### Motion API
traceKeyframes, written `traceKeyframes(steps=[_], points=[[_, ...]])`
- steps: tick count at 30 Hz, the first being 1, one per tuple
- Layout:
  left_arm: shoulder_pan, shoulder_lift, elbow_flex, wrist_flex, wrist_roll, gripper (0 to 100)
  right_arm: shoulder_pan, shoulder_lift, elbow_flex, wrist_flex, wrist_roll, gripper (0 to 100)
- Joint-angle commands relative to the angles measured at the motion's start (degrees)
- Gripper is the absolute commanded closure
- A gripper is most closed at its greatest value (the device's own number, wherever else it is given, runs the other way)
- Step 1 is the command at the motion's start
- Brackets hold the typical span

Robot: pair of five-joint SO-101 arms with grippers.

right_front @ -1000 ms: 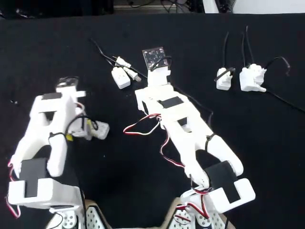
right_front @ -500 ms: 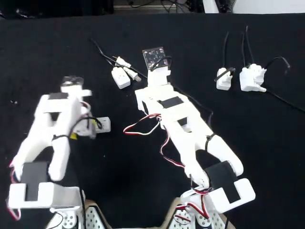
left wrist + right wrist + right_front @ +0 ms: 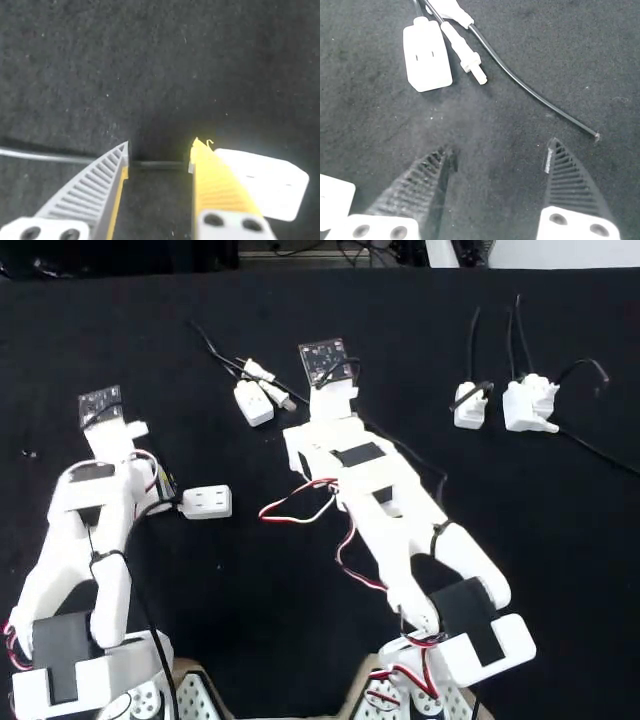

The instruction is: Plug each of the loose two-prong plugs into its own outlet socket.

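Observation:
A white outlet socket (image 3: 205,502) lies flat on the black table, right beside my left gripper (image 3: 160,145). That gripper is open, a thin black cable (image 3: 50,157) runs across the gap at its tips, and the socket (image 3: 265,182) sits just outside the yellow finger (image 3: 215,185). My right gripper (image 3: 499,147) is open over bare cloth. A little ahead of it lie a second white socket (image 3: 426,54) and a loose plug (image 3: 467,59). From above, this socket (image 3: 252,402) and two plugs (image 3: 270,382) lie next to the right arm's wrist camera (image 3: 325,358).
At the far right of the table sit another white socket (image 3: 470,405) and a white plug block (image 3: 530,402), each with black cables running to the back edge. A black cable (image 3: 535,95) ends loose on the cloth ahead of the right gripper.
My left gripper has shifted a little beside the white socket, which still lies flat on the table, and the left arm's wrist has swung toward the far left. The right arm has not moved.

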Motion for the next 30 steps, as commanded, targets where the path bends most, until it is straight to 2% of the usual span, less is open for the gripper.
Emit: traceKeyframes(steps=[1, 4, 13, 24, 30], points=[[0.04, -2.11, 0.04, -1.76, 0.44, 79, -0.97, -2.77, -0.22, -1.23, -0.18, 73.3], [0.75, -2.11, 0.48, -1.49, 0.44, 79, -0.97, -2.77, -0.22, -1.23, -0.18, 73.3], [11.38, -2.64, 0.66, 5.19, 0.97, 79, -0.97, -2.77, -0.22, -1.23, -0.18, 73.3], [11.21, -3.16, 2.51, 7.03, 0.97, 79, -0.79, -2.86, -0.31, -1.23, -0.18, 73.3], [10.77, -11.08, 4.35, 9.23, 0.97, 79, 1.41, -3.47, -0.57, -0.79, -0.18, 73.3]])
